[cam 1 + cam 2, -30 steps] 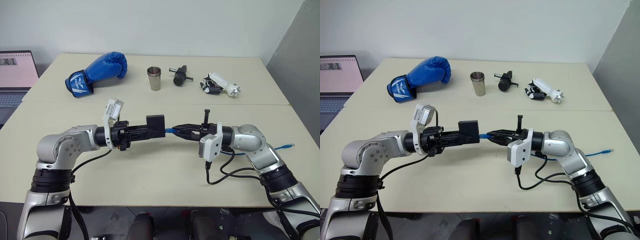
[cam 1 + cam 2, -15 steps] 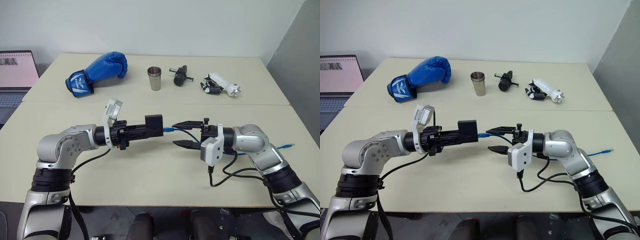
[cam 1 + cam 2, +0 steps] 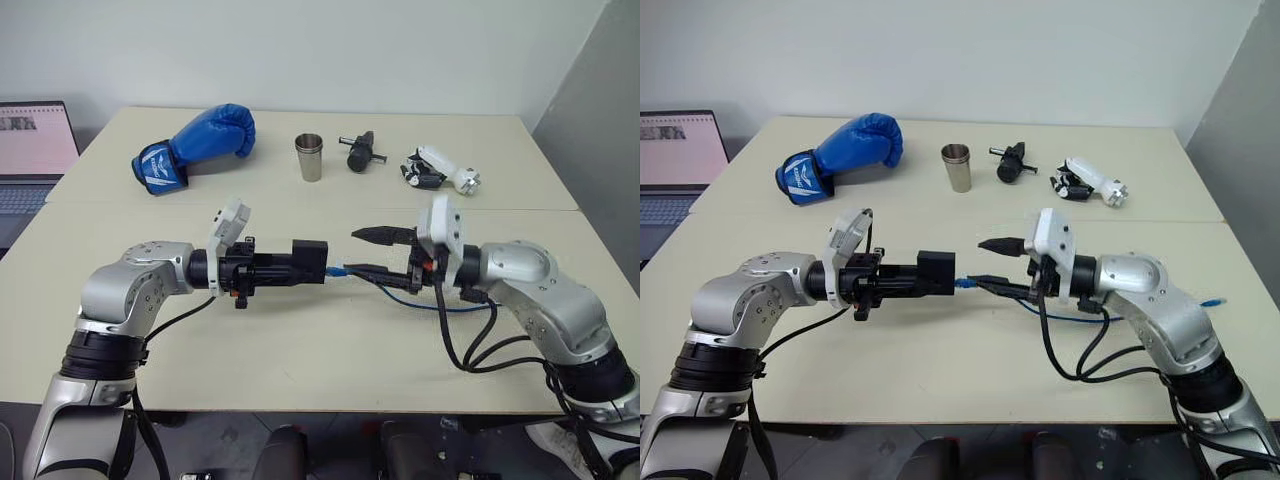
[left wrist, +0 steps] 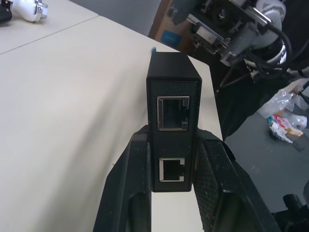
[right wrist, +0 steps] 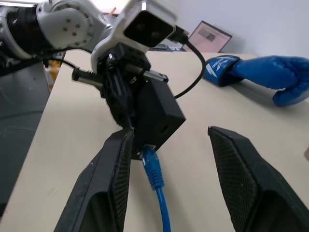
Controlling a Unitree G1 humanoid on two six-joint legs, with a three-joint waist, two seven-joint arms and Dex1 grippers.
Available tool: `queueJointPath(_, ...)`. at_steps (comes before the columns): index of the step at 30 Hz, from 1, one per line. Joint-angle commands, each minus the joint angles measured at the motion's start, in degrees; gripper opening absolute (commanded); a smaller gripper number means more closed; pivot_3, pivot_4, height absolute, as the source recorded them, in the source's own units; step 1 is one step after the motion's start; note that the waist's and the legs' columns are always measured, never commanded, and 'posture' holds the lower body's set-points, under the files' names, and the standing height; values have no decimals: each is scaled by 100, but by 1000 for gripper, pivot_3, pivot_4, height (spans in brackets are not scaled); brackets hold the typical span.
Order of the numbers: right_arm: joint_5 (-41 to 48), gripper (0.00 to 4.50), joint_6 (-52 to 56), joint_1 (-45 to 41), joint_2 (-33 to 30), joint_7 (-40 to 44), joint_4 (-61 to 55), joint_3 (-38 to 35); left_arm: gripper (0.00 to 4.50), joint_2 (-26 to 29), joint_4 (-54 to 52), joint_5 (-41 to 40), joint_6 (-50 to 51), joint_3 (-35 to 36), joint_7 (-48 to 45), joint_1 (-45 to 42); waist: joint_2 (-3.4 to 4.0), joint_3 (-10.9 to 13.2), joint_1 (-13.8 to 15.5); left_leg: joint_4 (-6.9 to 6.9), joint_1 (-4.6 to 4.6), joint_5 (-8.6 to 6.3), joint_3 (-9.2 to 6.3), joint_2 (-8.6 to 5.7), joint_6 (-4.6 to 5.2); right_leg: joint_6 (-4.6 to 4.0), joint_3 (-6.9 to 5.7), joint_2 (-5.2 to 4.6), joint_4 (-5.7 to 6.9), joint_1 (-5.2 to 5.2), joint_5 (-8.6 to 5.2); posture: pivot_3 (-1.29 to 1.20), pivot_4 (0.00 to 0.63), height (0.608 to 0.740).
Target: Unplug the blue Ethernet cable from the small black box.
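Note:
My left gripper (image 3: 285,268) is shut on the small black box (image 3: 309,258), holding it level above the table's middle. In the left wrist view the box (image 4: 173,92) sits clamped between the fingers (image 4: 130,193), with two empty ports facing the camera. The blue Ethernet cable (image 3: 338,269) still has its plug (image 5: 152,166) in the box's far edge (image 5: 157,116) and trails back under my right arm across the table. My right gripper (image 3: 368,253) stands open facing the box; the cable passes between its fingers (image 5: 244,179) without being held.
Along the table's far side lie a blue boxing glove (image 3: 200,140), a metal cup (image 3: 309,157), a black cylindrical tool (image 3: 358,152) and a white-and-black part (image 3: 440,170). A laptop (image 3: 30,150) stands off the left edge. The cable's free end (image 3: 1212,300) lies at the right.
My right gripper let go of the cable's plug and opened, then rolled so its wrist camera came on top, rising slightly. My left wrist rolled, turning the box flatter.

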Motion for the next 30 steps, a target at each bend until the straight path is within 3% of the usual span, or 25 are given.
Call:
queueJointPath(1, 355, 2594, 716, -134, 94, -82, -61, -171, 799, 48, 35, 61, -141, -15, -166, -203, 0, 0, 7, 0, -2, 0, 0, -2, 0, 0, -1, 0, -2, 0, 0, 0, 150, 740)
queueJointPath(11, 489, 2594, 1444, -518, 687, 47, 686, -109, 799, 25, -31, 37, -106, -29, -261, -268, 0, 0, -19, 0, -6, 0, 3, 2, 1, 1, 1, 4, 2, -10, 0, 0, 150, 740)
queueJointPath(30, 593, 2594, 1743, -671, 905, 562, 1055, -288, 799, 14, -102, -9, -35, 20, -200, -244, 1, 1, -15, -1, -8, 0, 4, 1, 1, 1, 0, 4, 0, -12, 0, 0, 150, 740)
